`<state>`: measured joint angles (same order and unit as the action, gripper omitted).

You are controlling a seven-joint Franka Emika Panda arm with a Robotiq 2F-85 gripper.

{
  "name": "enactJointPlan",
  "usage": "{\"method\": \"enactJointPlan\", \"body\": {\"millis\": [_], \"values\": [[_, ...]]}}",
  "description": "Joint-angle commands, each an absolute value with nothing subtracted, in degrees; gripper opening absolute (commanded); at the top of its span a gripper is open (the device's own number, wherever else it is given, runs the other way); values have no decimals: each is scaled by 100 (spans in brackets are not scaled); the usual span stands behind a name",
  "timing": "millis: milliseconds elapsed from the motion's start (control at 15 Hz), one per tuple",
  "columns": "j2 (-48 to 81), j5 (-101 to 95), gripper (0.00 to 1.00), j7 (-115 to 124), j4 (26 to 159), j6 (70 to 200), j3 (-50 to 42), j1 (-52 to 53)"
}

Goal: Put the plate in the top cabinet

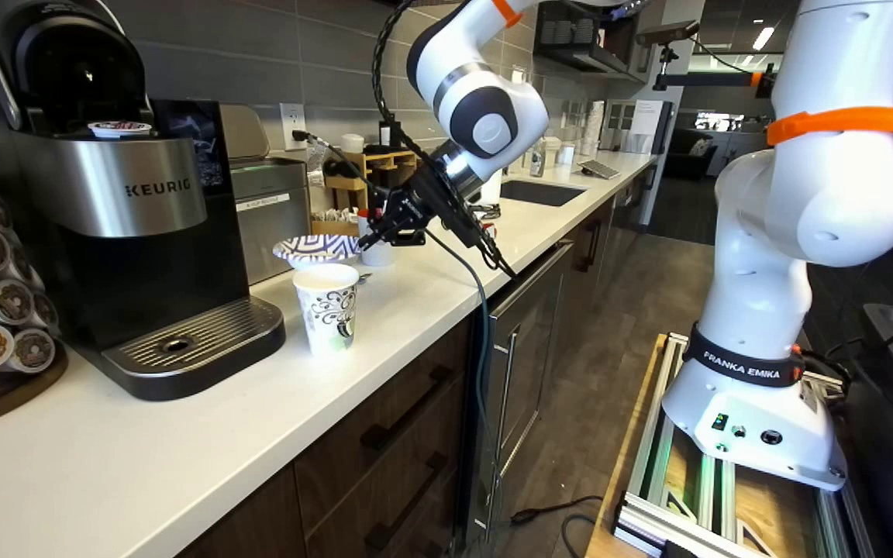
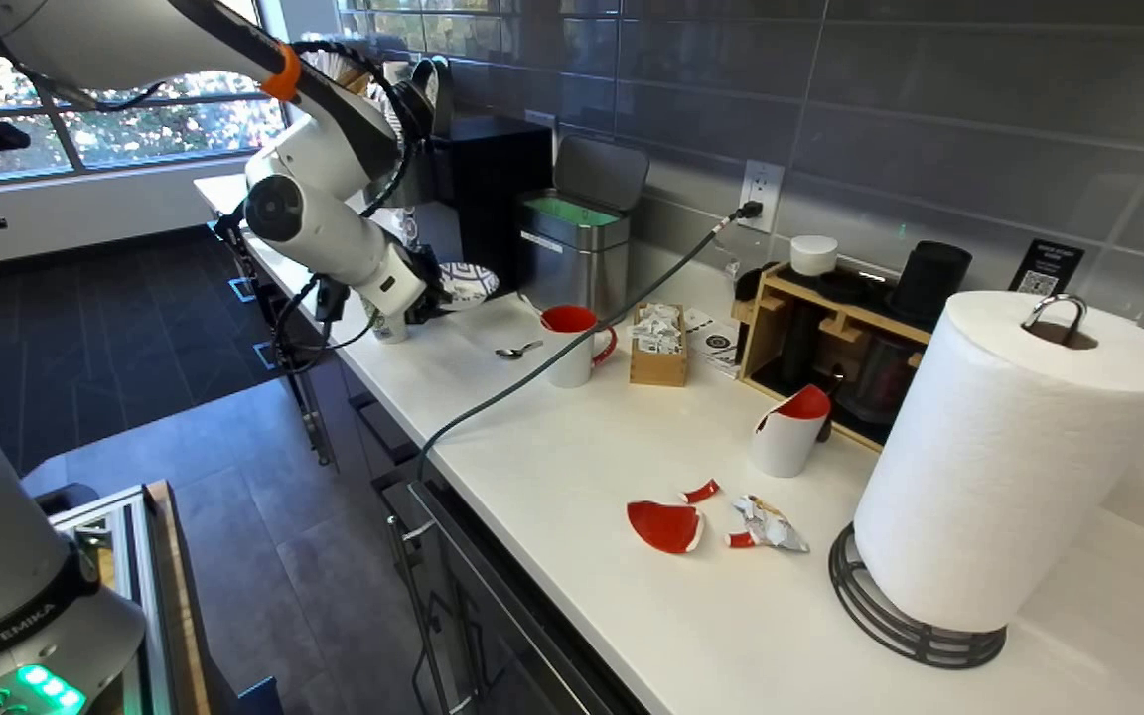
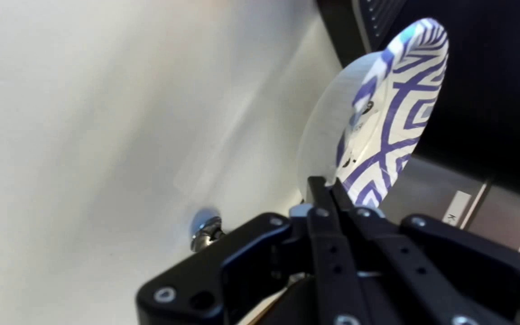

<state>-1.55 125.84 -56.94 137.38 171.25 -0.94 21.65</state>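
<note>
The plate [image 1: 318,247] is a white paper plate with a blue-purple pattern and a raised rim. It also shows in an exterior view [image 2: 470,282] and, tilted, in the wrist view [image 3: 402,113]. My gripper [image 3: 331,181] is shut on the plate's near rim, with the fingertips pinching its edge. In both exterior views the gripper [image 1: 363,245] [image 2: 441,296] is at the plate's edge, low over the counter. The plate appears to be held a little above the counter. A dark upper cabinet [image 1: 626,63] with stacked dishware hangs far along the wall.
A patterned paper cup [image 1: 328,306] stands close to the plate, beside the coffee machine [image 1: 160,186]. A metal bin [image 2: 577,243], a red-lined mug [image 2: 569,348] and a spoon [image 2: 518,350] are nearby. Broken mug pieces [image 2: 666,524] and paper towels [image 2: 1019,467] are farther along. A cable crosses the counter.
</note>
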Motion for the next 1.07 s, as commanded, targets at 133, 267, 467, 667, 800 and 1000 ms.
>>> {"method": "enactJointPlan", "body": {"millis": [133, 267, 467, 667, 800, 1000], "values": [[-1099, 11980, 1, -5006, 14172, 17659, 0, 2350], [-1400, 11221, 1, -4075, 14406, 17926, 706, 1839], [-1790, 10363, 1, -2949, 14822, 18208, 392, 2395], [-2291, 9690, 1, -1809, 15219, 17915, 756, 1665], [-2648, 9468, 1, -1245, 15361, 17788, 631, 1390], [-2440, 9449, 3, -1443, 15150, 17925, 481, 1422]]}}
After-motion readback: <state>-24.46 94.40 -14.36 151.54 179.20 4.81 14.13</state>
